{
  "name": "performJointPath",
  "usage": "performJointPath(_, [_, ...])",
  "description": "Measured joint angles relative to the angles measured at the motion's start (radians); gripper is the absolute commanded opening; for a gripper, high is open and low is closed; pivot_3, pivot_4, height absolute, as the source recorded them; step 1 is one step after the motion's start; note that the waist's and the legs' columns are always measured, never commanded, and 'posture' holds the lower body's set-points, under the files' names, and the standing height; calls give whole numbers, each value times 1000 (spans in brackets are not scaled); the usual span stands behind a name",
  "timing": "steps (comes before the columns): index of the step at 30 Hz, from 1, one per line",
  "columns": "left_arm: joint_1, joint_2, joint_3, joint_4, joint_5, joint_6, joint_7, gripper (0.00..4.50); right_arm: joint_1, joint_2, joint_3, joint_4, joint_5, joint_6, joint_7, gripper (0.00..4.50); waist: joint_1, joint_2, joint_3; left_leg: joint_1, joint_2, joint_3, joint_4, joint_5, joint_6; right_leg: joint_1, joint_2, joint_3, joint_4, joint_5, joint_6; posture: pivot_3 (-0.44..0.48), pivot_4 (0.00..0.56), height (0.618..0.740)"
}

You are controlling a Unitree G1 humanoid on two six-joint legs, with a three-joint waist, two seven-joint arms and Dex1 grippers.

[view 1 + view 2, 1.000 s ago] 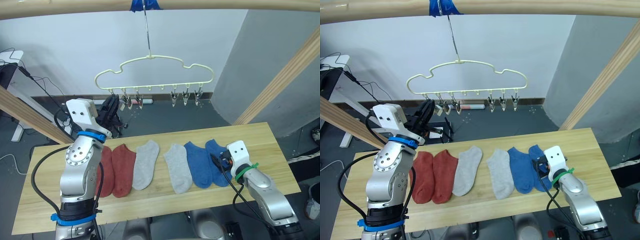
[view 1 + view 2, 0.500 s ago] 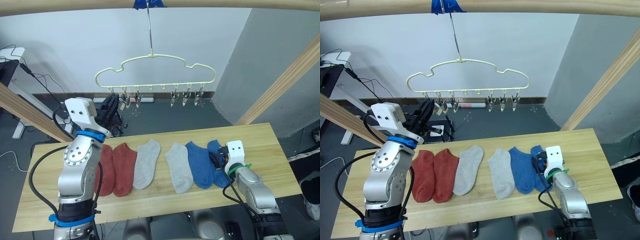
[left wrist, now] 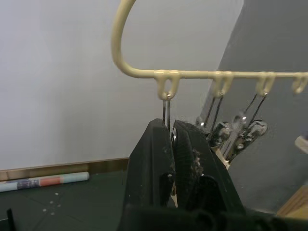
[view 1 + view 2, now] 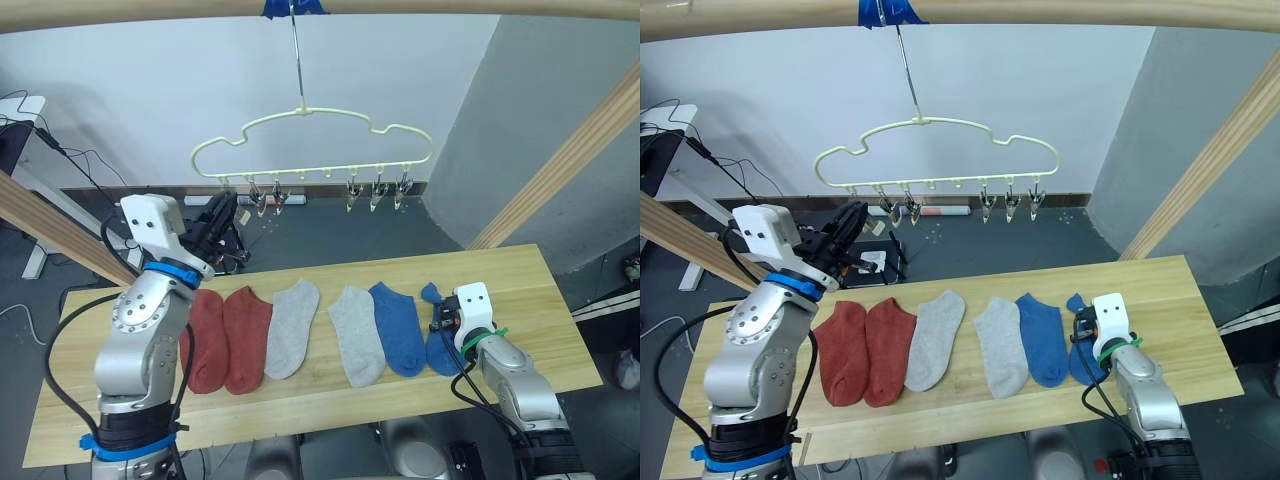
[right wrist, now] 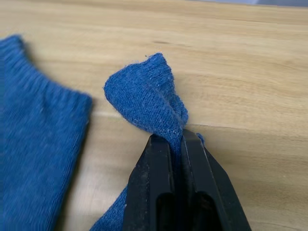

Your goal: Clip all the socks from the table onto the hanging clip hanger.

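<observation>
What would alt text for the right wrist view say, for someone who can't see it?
The right gripper, two black fingers shut, pinches a bunched fold of a blue sock on the light wooden table. A second blue sock lies flat beside it.

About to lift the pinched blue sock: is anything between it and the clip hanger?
Nothing visible. The right gripper pinches the blue sock at the table's right end; the clip hanger hangs beyond the far edge, open air between.
</observation>
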Motion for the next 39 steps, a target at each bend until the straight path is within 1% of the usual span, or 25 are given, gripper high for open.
performJointPath(3, [-3,44,35,-39,-116,110,-15,0,-39,-97,75,-133,-17,-22,117,11,-3,2,5,-1,0,1,0,0,0,-2,0,1,1,0,1,-177,336,740])
performJointPath(5, [-7,50,45,-53,-181,167,-11,0,-90,-129,111,-205,-21,-36,174,11,-2,2,5,-1,0,0,0,0,0,-2,1,0,1,0,2,-178,336,740])
performJointPath(7, [-17,52,54,-57,-243,216,-4,0,-141,-134,160,-248,-26,-37,220,11,0,1,6,-1,1,-1,0,0,0,-2,1,-1,1,0,1,-179,335,740])
performJointPath(9, [-26,52,74,-60,-298,256,15,0,-207,-100,221,-258,-28,-36,252,11,0,0,8,-2,1,-1,0,0,0,-2,1,0,1,1,0,-177,331,740])
performJointPath(11, [-42,51,84,-61,-342,289,38,0,-303,-29,276,-245,-31,-37,264,11,-2,-3,11,-2,1,0,0,0,0,-4,1,1,1,3,-3,-179,331,740])
performJointPath(13, [-49,43,82,-62,-375,307,57,0,-369,28,321,-238,-33,-47,267,11,-1,-3,11,-4,1,-1,0,0,0,-6,1,0,3,3,-4,-179,330,740])
performJointPath(17, [-55,42,87,-74,-418,324,85,0,-414,100,363,-173,-62,-58,250,11,22,-3,11,-7,0,-2,0,0,-1,-9,-2,-1,3,3,-4,-172,326,740])
performJointPath(21, [-60,40,86,-75,-454,329,111,0,-444,185,398,-91,-96,-77,215,11,26,-3,11,-10,1,-4,0,0,-2,-11,-3,-2,2,3,-4,-168,325,740])
performJointPath(27, [-57,41,84,-75,-490,339,126,0,-465,234,401,-37,-115,-111,186,11,26,-3,11,-10,0,-4,1,0,-1,-11,-3,-2,3,3,-4,-168,324,740])
performJointPath(39, [-39,46,84,-86,-493,336,125,0,-489,283,383,-11,-107,-170,182,11,26,-3,11,-10,0,-4,1,0,-1,-11,-3,-3,3,4,-5,-160,324,740])
